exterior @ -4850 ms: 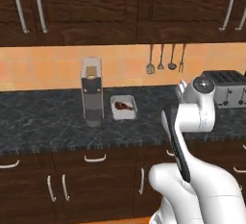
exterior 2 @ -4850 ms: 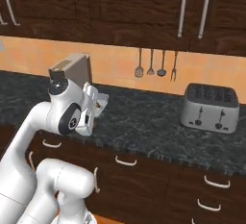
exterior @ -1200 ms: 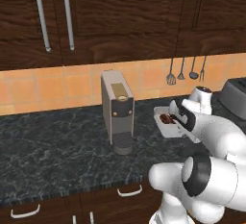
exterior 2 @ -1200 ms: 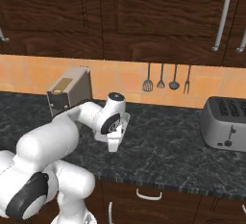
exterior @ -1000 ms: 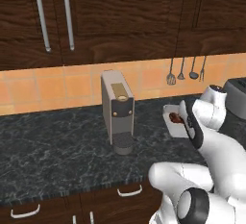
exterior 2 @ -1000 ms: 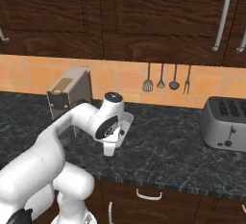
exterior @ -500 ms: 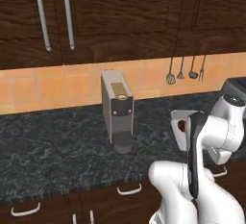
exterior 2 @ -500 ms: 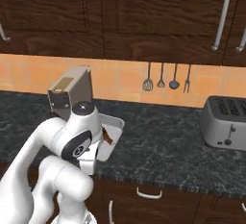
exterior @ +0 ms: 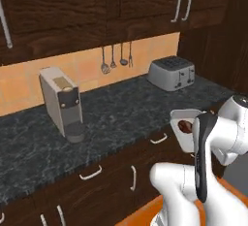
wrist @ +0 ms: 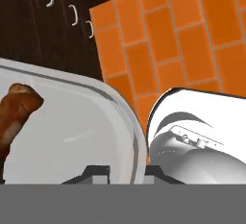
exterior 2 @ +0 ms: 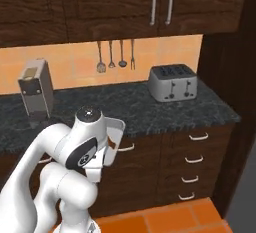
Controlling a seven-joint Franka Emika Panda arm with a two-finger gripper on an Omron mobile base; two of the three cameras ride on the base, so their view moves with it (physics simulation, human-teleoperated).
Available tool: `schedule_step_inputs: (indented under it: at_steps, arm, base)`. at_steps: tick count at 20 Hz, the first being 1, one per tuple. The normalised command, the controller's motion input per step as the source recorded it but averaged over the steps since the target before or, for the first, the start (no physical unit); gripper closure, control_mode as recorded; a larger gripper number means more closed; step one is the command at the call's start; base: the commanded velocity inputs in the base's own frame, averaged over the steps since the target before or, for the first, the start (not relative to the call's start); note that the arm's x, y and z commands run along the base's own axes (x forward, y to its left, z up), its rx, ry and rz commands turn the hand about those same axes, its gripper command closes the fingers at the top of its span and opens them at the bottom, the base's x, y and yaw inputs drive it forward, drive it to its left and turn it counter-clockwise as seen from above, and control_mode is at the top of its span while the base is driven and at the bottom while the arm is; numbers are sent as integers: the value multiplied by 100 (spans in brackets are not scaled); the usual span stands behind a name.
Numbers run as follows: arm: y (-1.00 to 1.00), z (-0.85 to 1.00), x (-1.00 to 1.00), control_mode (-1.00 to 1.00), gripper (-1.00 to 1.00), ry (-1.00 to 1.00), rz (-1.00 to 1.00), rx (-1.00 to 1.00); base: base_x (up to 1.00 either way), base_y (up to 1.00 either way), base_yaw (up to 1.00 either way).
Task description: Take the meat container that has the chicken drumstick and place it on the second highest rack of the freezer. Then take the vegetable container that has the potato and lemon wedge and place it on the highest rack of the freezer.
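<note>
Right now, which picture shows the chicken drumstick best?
The hand view: the drumstick fills the meat container's left side, close up. The left base view shows it small; the right base view hides it behind the arm.

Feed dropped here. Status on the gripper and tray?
Gripper shut on meat container rim. Drumstick inside, tray held off the counter over the orange floor. Freezer unsighted.

A home kitchen: dark wood cabinets (exterior: 97,7) above a speckled black tabletop (exterior: 121,113), a toaster (exterior: 172,72), a coffee machine (exterior: 60,104), hanging utensils (exterior: 115,57) and orange floor tiles (wrist: 178,45).
</note>
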Motion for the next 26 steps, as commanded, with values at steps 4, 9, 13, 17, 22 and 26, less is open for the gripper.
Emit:
schedule_step_inputs:
  at_steps: [4, 9, 13, 17, 22, 26]
  arm:
    - [0, 0, 0, 100, 100, 0, 0, 0]
    - [0, 0, 0, 100, 100, 0, 0, 0]
    - [0, 0, 0, 100, 100, 0, 0, 0]
    - [0, 0, 0, 100, 100, 0, 0, 0]
    - [0, 0, 0, 100, 100, 0, 0, 0]
    - [0, 0, 0, 100, 100, 0, 0, 0]
  base:
    - [0, 0, -100]
    - [0, -7, -100]
    - [1, -21, -99]
    - [61, -59, -71]
    - [100, -33, -25]
    - [100, -25, -6]
